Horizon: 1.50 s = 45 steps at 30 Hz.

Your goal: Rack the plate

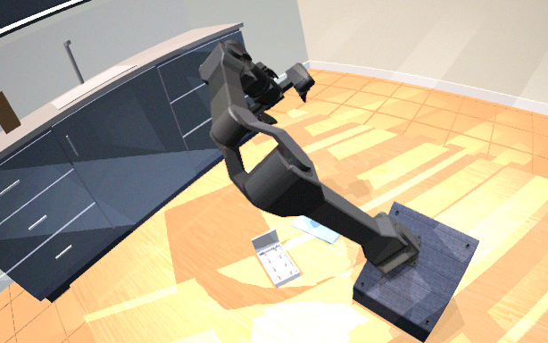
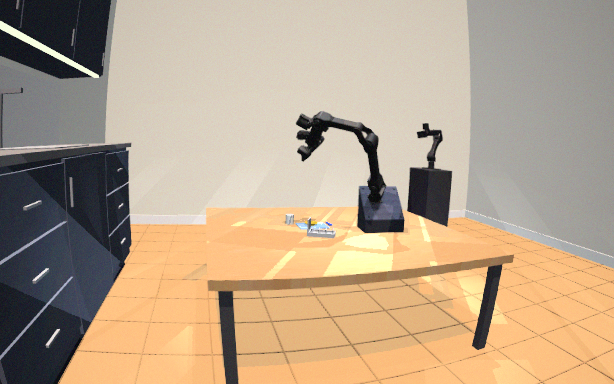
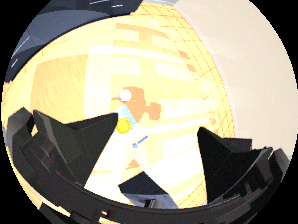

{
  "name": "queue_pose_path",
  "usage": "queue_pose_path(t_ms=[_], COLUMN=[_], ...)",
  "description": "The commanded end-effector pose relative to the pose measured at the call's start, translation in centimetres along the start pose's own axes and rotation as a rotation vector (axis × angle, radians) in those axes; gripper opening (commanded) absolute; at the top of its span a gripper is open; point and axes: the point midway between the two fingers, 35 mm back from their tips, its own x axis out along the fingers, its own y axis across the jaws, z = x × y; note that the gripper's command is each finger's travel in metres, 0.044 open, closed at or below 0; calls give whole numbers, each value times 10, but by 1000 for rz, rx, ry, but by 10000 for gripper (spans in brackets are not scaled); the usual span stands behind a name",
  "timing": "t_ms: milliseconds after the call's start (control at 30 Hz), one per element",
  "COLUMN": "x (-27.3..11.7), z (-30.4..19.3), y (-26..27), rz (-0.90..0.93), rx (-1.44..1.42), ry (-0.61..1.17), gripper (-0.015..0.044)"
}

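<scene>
Kitchen | dark drawer cabinets (image 2: 41, 235) | countertop faucet (image 1: 73, 60) | tiled floor (image 2: 366, 325)

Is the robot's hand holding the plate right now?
No, the hand hangs open and empty high above the table.

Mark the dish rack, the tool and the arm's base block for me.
dish rack (image 1: 278, 261), top view, on its flat tray.
tool (image 2: 304, 135), exterior view, midway between its open fingertips, high above the table.
base block (image 1: 438, 255), top view, on its bare top face.
</scene>
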Motion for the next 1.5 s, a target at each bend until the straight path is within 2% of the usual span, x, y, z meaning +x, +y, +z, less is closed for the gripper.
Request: queue_pose_path(t_ms=[0, 433, 833, 1033, 1267, 1467], x=[26, 98, 149, 153, 229, 236], z=[-10, -48, -92, -95, -137, -143], y=[2, 10, 20, 22, 78, 83], rz=[58, 320, 617, 633, 637, 640], rx=[-87, -375, -578, -587, -586, -586], ry=[76, 260, 324, 323, 323, 323], gripper=[400, 400, 400, 400, 400, 400])
